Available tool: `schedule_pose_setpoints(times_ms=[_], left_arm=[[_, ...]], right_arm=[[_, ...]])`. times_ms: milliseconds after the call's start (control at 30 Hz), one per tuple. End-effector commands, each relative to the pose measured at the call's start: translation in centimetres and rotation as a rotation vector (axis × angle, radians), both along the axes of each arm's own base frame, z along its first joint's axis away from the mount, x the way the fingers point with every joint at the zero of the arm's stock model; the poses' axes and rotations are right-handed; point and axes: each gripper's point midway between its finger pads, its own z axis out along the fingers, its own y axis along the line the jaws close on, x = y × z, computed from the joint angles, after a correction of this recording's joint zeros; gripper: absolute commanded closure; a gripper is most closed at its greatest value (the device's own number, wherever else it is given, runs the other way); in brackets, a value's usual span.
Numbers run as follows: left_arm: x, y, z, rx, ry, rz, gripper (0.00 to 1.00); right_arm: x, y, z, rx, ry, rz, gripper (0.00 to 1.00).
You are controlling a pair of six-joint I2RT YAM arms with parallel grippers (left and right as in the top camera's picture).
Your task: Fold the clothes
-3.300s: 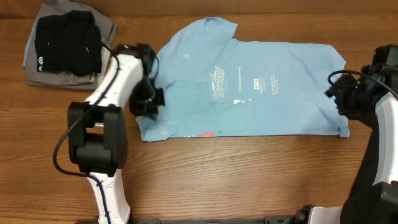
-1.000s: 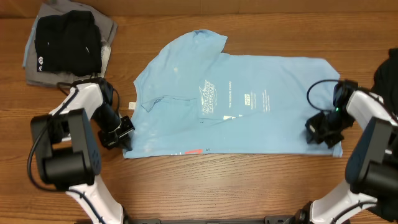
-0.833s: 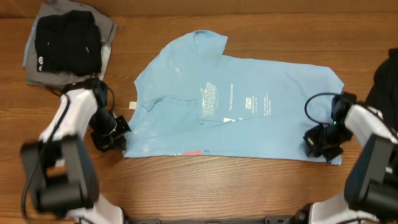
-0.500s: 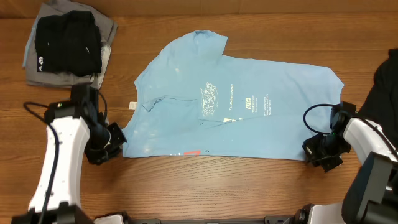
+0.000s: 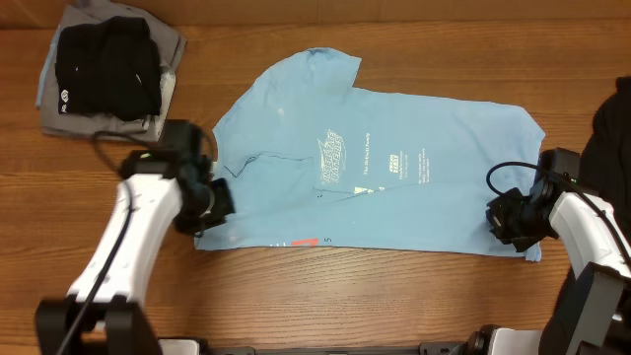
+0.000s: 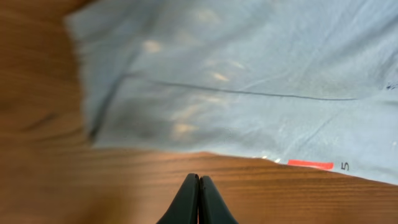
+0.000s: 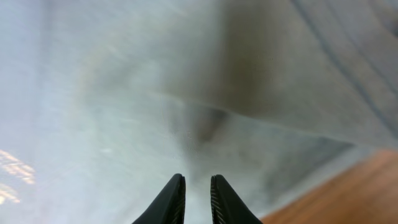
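The light blue T-shirt [image 5: 434, 197] is lying folded in half lengthwise in the middle of the wooden table [image 5: 325, 296], small white logos facing up, one sleeve reaching toward the far edge. From overhead, the left gripper [image 5: 204, 204] is hanging at the shirt's near left corner and the right gripper [image 5: 507, 221] is sitting over its near right corner, but that view is not showing how either pair of jaws stands.

The wrist cameras are settling that. The left wrist view is showing the left fingers [image 6: 191, 202] pressed together with nothing between them, hovering over bare wood just off the shirt's hem, near a small red mark [image 6: 310, 164] on the fabric. The right wrist view is showing the right fingers [image 7: 173, 198] standing a narrow gap apart above blurred blue cloth with a raised fold; no cloth is showing between them.

Only the overhead view is taking in the stack of black and grey folded garments [image 5: 104, 69] at the far left corner and a dark garment [image 5: 616, 128] at the right edge.
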Motion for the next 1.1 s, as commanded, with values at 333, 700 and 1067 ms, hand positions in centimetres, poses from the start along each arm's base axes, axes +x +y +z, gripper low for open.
schedule_pose_setpoints(times_ms=[333,700,1067], left_arm=[[-1.2,-0.7,-8.9,0.040,0.266,-0.023,0.96],[-3.8,0.3,-9.5,0.092,0.394,0.043,0.96],[-10.1,0.8,-10.7,0.092,0.487,0.126,0.96]], right_arm=[[1.3,-0.4,-1.0,0.005,-0.016,0.008,0.82],[-1.8,0.6,-4.0,0.048,0.124,-0.102,0.96],[-4.3,0.0,-4.2,-0.004,0.244,-0.243,0.96]])
